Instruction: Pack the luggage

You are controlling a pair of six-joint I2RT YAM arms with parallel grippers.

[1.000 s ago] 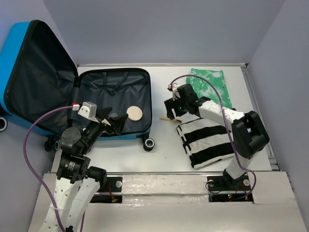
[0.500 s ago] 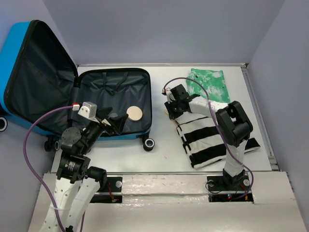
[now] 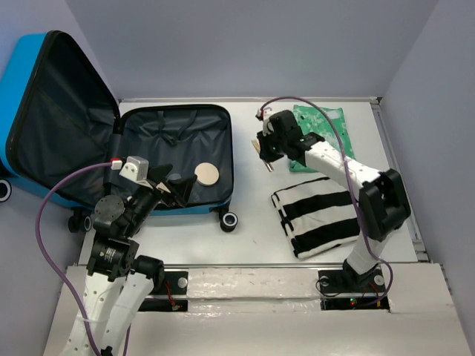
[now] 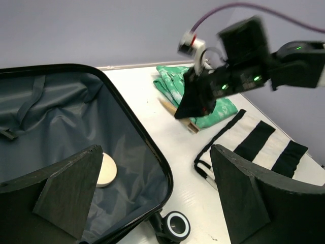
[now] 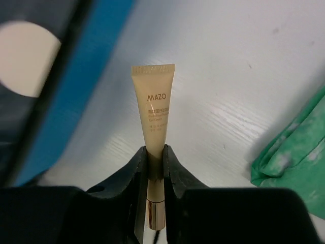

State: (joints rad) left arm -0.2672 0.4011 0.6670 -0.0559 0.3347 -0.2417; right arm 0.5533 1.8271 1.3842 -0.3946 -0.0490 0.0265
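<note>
The blue suitcase (image 3: 171, 133) lay open on the left part of the white surface (image 3: 252, 237), its base flat with the black lining facing up and its lid (image 3: 59, 119) propped up against the left wall. A round beige disc (image 3: 207, 174) rested on the lining near the base's right front corner, and a black-and-white wheel (image 3: 228, 221) stuck out at that corner. The left fingers (image 4: 66, 193) stood spread wide apart with nothing between them, over the front edge of the base, close to the disc but not touching it. Just right of the suitcase, over bare surface between its right edge and a crumpled green cloth (image 3: 319, 133), the right fingers (image 5: 133, 178) were pressed together on the lower end of a slim beige tube (image 5: 153, 109) marked MAZO, whose flat crimped end pointed away from the wrist. The tube was clear of the surface. A folded black-and-white striped cloth (image 3: 326, 215) lay nearer the arms, just in front of the green cloth, apart from the right fingers.
</note>
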